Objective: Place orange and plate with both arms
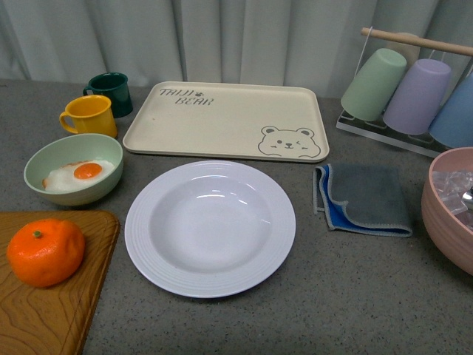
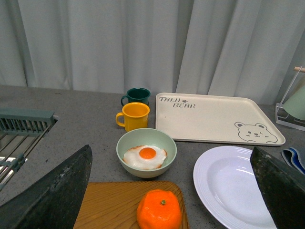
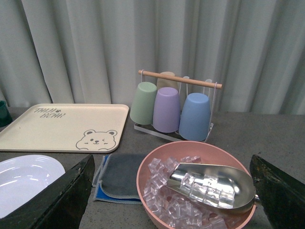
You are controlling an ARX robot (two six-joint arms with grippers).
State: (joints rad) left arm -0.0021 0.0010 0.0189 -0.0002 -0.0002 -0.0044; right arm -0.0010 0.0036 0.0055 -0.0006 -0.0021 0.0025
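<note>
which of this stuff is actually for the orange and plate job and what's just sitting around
For the job: orange, plate.

Lying about: bear tray, egg bowl, yellow mug, green mug, cloth, cup rack, ice bowl, board.

Lighting's bright, soft and even, seemingly from above, so shadows are just faint smudges under the orange and the plate. The only glare is a few small white glints in the plate's basin, plus some sparkle on the metal scoop and the ice. The front view is a touch soft and grainy. In the wrist views the fingers of the left gripper and the fingers of the right gripper are dark, out-of-focus wedges in the corners, while the stuff behind stays sharp.
</note>
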